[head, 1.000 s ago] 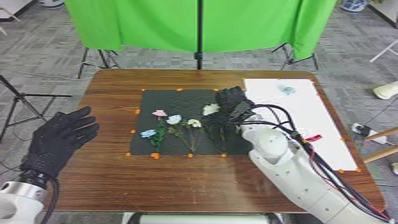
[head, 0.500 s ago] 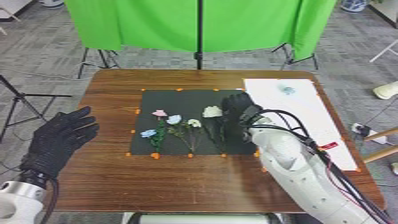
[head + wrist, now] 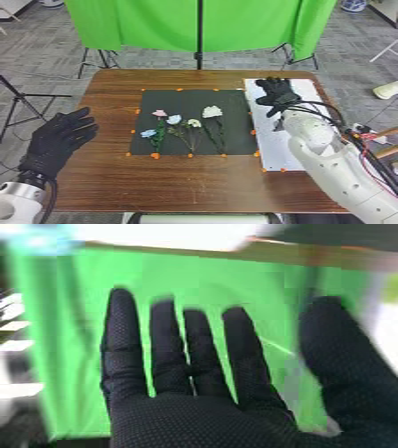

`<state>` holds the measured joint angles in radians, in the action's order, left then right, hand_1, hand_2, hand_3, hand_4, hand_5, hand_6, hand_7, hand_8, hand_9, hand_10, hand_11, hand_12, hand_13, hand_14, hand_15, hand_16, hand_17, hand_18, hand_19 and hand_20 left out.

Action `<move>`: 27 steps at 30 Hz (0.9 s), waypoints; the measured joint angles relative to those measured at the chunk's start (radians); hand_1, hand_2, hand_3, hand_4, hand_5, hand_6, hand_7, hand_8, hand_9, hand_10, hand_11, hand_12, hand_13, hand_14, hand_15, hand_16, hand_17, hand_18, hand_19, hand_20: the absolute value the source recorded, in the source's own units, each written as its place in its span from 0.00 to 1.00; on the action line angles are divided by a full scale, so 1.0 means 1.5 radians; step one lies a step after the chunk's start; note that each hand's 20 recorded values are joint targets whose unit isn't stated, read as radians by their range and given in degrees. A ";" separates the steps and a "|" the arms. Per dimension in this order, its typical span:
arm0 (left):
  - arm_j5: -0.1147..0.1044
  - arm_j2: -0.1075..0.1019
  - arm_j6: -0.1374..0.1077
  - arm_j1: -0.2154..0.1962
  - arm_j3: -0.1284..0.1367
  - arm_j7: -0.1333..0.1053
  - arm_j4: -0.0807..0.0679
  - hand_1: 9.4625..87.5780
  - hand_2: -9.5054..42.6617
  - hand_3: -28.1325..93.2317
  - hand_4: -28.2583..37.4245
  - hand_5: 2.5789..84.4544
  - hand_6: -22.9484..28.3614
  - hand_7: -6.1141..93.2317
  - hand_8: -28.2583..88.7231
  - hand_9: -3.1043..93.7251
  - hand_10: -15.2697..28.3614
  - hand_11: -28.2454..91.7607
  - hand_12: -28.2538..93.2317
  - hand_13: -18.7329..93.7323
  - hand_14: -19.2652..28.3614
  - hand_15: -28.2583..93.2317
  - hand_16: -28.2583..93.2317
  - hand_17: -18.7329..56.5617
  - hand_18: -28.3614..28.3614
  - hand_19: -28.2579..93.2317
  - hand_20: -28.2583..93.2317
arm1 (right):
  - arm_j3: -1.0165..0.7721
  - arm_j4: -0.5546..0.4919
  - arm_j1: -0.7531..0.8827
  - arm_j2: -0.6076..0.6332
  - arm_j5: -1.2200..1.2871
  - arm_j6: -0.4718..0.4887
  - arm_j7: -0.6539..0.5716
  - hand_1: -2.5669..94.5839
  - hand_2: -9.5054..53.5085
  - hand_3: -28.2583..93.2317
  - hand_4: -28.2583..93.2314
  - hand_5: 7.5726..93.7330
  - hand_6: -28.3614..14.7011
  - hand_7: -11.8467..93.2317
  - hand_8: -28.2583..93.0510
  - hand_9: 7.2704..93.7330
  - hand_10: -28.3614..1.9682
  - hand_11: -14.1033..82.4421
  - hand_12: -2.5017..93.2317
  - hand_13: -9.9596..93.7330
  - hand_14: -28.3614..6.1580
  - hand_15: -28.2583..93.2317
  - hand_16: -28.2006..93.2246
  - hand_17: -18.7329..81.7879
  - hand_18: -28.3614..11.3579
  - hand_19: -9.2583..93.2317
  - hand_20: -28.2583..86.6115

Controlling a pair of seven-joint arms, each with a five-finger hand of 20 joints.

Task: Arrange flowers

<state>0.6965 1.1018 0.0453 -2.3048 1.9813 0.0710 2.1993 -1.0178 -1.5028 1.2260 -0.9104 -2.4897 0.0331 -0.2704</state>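
White flower (image 3: 212,111): on the dark mat (image 3: 182,99), rightmost of the group, head toward far edge, green stem running to near edge. Just beside it, to the left, the cream flower (image 3: 195,122); then the bluish-white flower (image 3: 173,119), the pink flower (image 3: 159,113) &, a bit nearer & farther left, the blue flower (image 3: 148,133). All lie flat, stems roughly side by side, lower ends close tog.; can't tell which stems touch.

Progress: 5 heads on mat, loose fan w/ bare mat to the right, so arrangement looks well along, prob. not finished. Left to do: prob. 1 more. In right wrist view a pale blue blur (image 3: 40,241) shows nr the white board, prob. another flower, but too smeared to be sure.

Right hand (image 3: 277,94) is over the far part of the white board (image 3: 277,161), right of mat; fingers straight & spread, thumb out, nothing held. Next move prob. = pick up whatever lies there & lay it right of the white one; risk: thin stem slips or drags the neighbors.

Left hand (image 3: 60,140) is at left side of desk (image 3: 191,185), well apart from mat, fingers extended, nothing in it. Orange marks (image 3: 155,156) edge the mat; green cloth (image 3: 142,25) hangs beyond.
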 measured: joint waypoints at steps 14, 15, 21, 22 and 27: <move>0.000 0.001 0.000 -0.003 -0.003 0.000 0.000 0.16 0.21 0.81 0.00 0.41 0.54 0.31 0.13 0.34 0.66 0.51 0.35 0.36 0.72 0.64 0.19 0.13 0.87 0.64 0.29 | -0.050 0.194 -0.099 -0.046 -0.075 0.082 0.024 0.23 0.03 0.98 0.00 0.21 0.54 0.34 0.09 0.26 0.65 0.35 0.20 0.44 0.65 0.50 0.35 0.21 0.16 0.55 0.32; 0.000 0.001 0.001 -0.003 -0.003 0.000 0.000 0.16 0.21 0.81 0.00 0.41 0.54 0.31 0.13 0.34 0.66 0.51 0.35 0.36 0.72 0.64 0.19 0.13 0.87 0.64 0.29 | -0.050 0.204 -0.102 -0.051 -0.074 0.079 0.026 0.23 0.03 0.98 0.00 0.22 0.54 0.34 0.09 0.27 0.65 0.35 0.20 0.46 0.66 0.51 0.35 0.21 0.16 0.55 0.32; 0.000 0.001 0.001 -0.002 -0.003 0.001 0.000 0.16 0.21 0.81 0.00 0.41 0.54 0.31 0.13 0.34 0.66 0.51 0.35 0.36 0.72 0.64 0.19 0.13 0.87 0.64 0.29 | -0.043 0.244 -0.114 -0.068 -0.057 0.059 0.023 0.26 0.06 0.97 0.00 0.30 0.56 0.34 0.09 0.45 0.67 0.42 0.18 0.66 0.70 0.58 0.35 0.31 0.21 0.64 0.37; 0.000 0.001 0.001 -0.002 -0.003 0.001 0.000 0.16 0.21 0.81 0.00 0.41 0.54 0.31 0.13 0.34 0.66 0.51 0.35 0.36 0.72 0.64 0.19 0.13 0.87 0.64 0.29 | -0.041 0.247 -0.115 -0.069 -0.056 0.059 0.019 0.27 0.07 0.97 0.00 0.34 0.57 0.34 0.09 0.50 0.68 0.44 0.18 0.70 0.71 0.59 0.35 0.33 0.21 0.67 0.39; 0.000 0.002 0.001 -0.002 -0.003 0.000 0.000 0.16 0.21 0.81 0.00 0.41 0.54 0.31 0.13 0.34 0.66 0.51 0.35 0.36 0.72 0.64 0.20 0.13 0.87 0.64 0.29 | -0.025 0.254 -0.125 -0.073 -0.051 0.058 -0.017 0.47 0.07 0.92 0.00 0.54 0.65 0.48 0.09 0.77 0.79 0.34 0.37 0.84 0.81 0.60 0.45 0.45 0.31 0.79 0.47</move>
<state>0.6970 1.1044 0.0472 -2.3071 1.9770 0.0715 2.1995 -1.0548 -1.1217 1.0379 -1.0203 -2.5664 0.1194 -0.2953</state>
